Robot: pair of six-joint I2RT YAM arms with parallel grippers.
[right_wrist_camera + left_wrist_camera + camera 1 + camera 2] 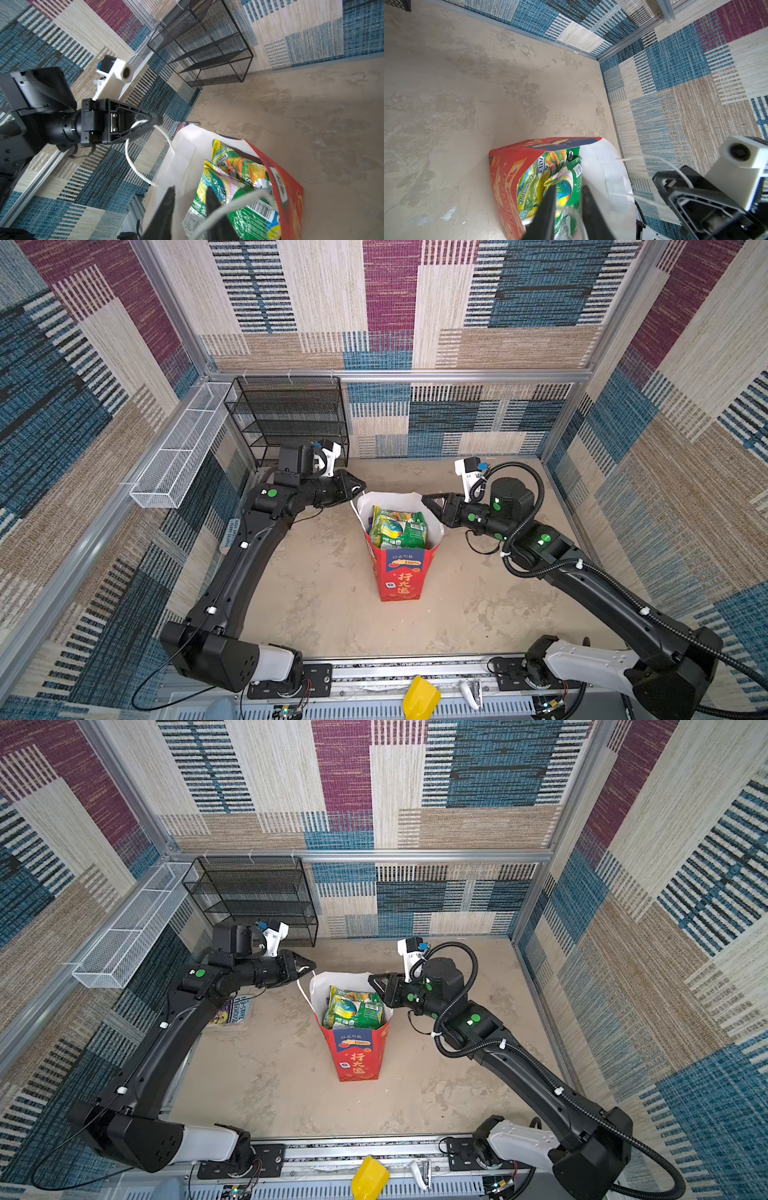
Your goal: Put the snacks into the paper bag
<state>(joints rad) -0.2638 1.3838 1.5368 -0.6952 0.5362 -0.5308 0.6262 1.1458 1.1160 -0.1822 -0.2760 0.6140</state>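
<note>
- The worktop (311,605) is beige and mottled with darker stains. It carries the bag and a book.
- Walls (540,302) of patchwork weave in blue, beige and maroon close it in on three sides, set in an aluminium frame.
- A black mesh rack (291,418) stands in the far left corner. A white mesh basket (178,452) hangs on the left wall beside it.
- The bag (401,576) stands upright near the middle of the worktop, its mouth open and its white lining showing. The snacks (399,526) sit inside it, green and yellow pouches reaching close to the rim.
- In both top views the left tool (359,486) is at the bag's far left rim and the right tool (426,499) at its right rim, tips facing each other.
- The wrist views show the gaps. The left tool's fingers (548,207) are apart over the snacks, and the right tool's fingers (168,207) are apart too.
- The right wrist view shows a white cord (133,162) looped round the left tool's tip. The left wrist view shows the other cord around the right tool's tip.
- The left wrist view alone makes "FOX" and "APPLE TEA" readable on a pouch. The right wrist view shows a barcode.
- In a top view the book (232,1011) lies flat, partly under the left arm.
</note>
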